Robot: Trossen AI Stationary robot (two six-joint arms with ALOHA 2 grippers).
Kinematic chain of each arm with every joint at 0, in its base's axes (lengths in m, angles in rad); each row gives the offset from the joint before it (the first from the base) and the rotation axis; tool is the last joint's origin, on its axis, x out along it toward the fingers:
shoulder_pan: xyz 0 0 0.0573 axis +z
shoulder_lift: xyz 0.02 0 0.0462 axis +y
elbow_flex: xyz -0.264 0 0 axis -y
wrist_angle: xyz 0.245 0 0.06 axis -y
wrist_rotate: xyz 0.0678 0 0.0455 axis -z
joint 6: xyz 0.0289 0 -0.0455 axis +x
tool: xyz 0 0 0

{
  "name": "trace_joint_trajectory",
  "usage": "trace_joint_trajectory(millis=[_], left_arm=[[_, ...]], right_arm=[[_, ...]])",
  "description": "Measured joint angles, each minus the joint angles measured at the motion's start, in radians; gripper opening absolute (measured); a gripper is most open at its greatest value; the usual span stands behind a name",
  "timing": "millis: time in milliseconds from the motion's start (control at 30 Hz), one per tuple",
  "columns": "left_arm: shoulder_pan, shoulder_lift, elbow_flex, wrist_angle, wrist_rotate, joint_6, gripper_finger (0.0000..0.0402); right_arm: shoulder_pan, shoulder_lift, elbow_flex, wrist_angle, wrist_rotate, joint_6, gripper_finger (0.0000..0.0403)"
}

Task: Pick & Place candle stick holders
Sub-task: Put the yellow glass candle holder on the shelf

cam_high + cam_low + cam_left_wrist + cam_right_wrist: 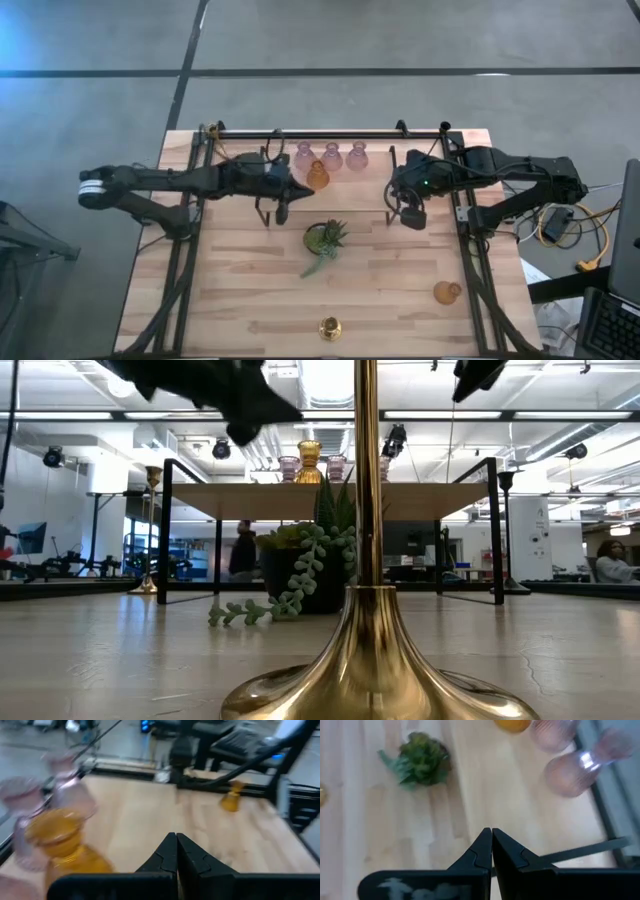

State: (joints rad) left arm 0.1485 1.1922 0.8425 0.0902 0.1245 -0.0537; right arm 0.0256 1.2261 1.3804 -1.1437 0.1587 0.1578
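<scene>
My left tool (281, 212) hangs just left of the bench (230, 290) centre, fingers pressed together, holding nothing. Just right of it, at the far edge, three pink holders (331, 155) stand in a row, with an amber holder (317, 176) just in front of them. The potted plant (325, 240) sits at the bench centre. A brass holder (330, 327) stands at the near edge. My right tool (412, 216) hangs right of centre, fully closed and empty. A second amber holder (446, 292) stands near the right frame.
</scene>
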Motion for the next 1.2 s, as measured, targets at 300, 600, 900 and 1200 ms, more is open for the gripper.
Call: trace_joint_trajectory(millis=[300,600,900,1200], left_arm=[[-0.202,-0.185,-0.121,0.070,-0.192,0.070,0.0002],[-0.276,-0.327,-0.339,0.327,-0.202,0.065,0.0005],[-0.276,-0.380,-0.394,0.368,-0.201,0.089,0.0007],[-0.275,-0.380,-0.394,0.370,-0.212,0.243,0.0007]], right_arm=[[0.166,0.000,0.000,-0.232,0.018,0.324,0.0008],[0.501,-0.001,-0.002,-0.299,0.047,0.767,0.0008],[0.805,0.033,-0.034,-0.301,0.052,1.298,0.0008],[1.067,0.122,-0.119,-0.251,0.020,1.868,0.0008]])
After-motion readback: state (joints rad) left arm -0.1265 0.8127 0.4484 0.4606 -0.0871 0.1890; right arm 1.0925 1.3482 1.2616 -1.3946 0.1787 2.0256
